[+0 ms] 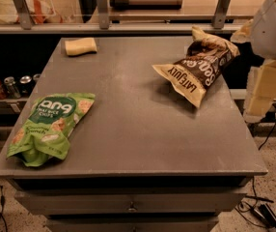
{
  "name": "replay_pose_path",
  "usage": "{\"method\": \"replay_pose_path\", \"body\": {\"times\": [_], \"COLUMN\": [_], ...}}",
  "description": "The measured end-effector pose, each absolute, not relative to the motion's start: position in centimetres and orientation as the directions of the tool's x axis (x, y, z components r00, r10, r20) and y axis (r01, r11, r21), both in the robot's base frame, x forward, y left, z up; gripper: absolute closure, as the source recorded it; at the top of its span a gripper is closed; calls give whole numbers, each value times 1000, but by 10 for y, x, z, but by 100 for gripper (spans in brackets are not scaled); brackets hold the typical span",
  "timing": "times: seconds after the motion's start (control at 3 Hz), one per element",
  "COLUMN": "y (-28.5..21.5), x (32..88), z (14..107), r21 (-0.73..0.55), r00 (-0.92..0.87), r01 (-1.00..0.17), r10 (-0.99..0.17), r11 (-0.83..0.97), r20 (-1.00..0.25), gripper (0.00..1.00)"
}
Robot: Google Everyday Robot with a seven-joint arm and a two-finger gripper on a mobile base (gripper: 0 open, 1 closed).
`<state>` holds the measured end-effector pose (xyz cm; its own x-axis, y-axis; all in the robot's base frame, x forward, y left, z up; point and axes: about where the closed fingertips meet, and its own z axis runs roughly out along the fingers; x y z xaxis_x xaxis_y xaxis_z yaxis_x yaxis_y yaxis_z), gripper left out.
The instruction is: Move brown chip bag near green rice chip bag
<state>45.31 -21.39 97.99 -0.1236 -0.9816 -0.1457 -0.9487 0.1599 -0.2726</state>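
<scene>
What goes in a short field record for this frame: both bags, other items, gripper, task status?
brown chip bag: rear right of the table, crinkled, lying down
green rice chip bag: front left corner, flat
spacing: bags far apart, diagonally across the top
yellow block: rear left
cans: on a shelf left of the table
gripper: off the table's right edge, touching neither bag
task status: not yet done
</scene>
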Motion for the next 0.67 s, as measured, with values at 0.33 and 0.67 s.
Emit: {"method": "replay_pose_path", "body": {"times": [0.33,0.67], "y": [-206,-202], "x": [489,524], "z": [981,981], "r21": [-309,-344], "r00": [50,192], "r01": [-950,-912], "r10": [-999,-973], "r11": [-42,-225], "r20": [-19,129], "gripper": [0,0]}}
